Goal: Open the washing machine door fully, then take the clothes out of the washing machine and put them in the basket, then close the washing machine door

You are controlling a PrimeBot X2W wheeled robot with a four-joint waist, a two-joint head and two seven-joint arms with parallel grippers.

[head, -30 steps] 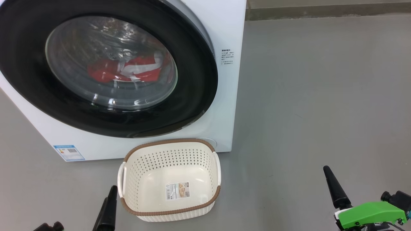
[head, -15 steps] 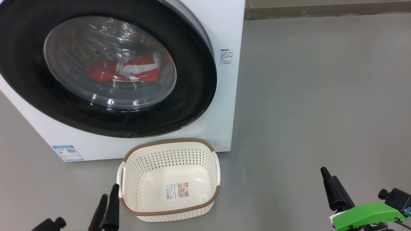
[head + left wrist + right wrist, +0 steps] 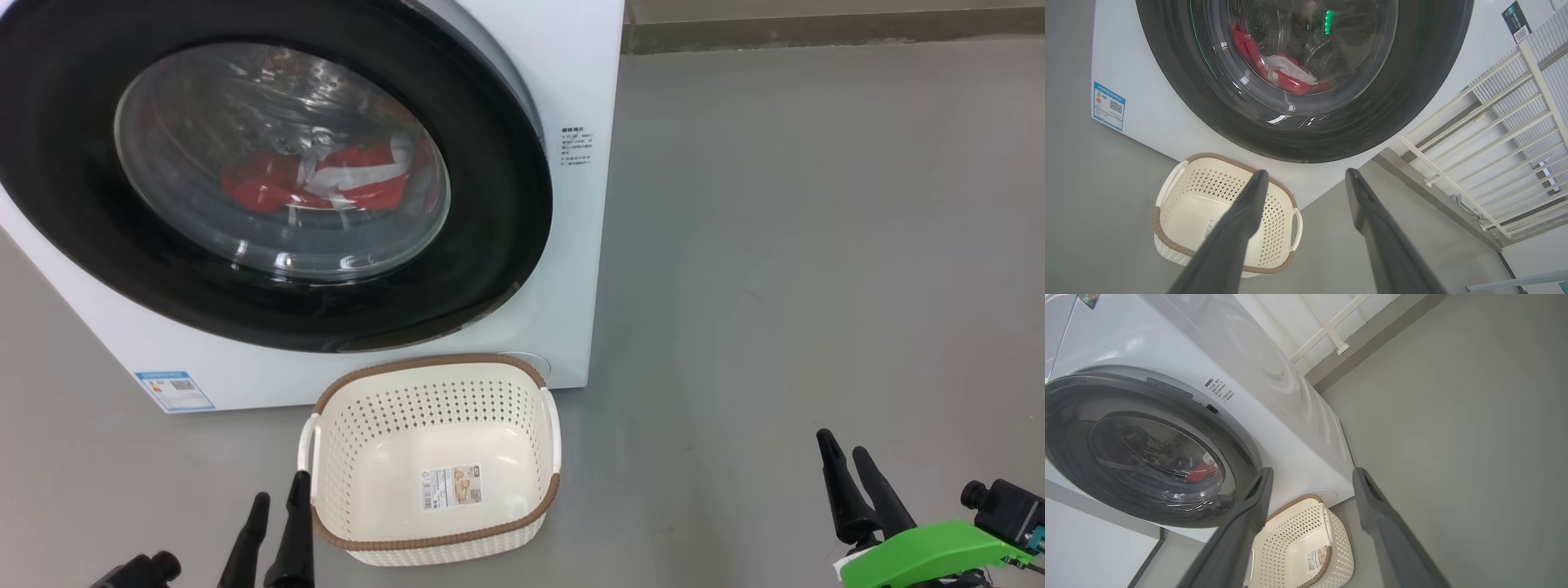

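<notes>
Left gripper (image 3: 281,488): fingers spread, holding nothing, low beside the basket (image 3: 392,400). Right gripper (image 3: 841,445): fingers spread, holding nothing, above the floor (image 3: 816,245), well right of the basket. Washing machine door (image 3: 490,245): closed on the washing machine (image 3: 571,82). Clothes (image 3: 326,184): red and white, behind the glass. Basket: on the floor just before the machine.
</notes>
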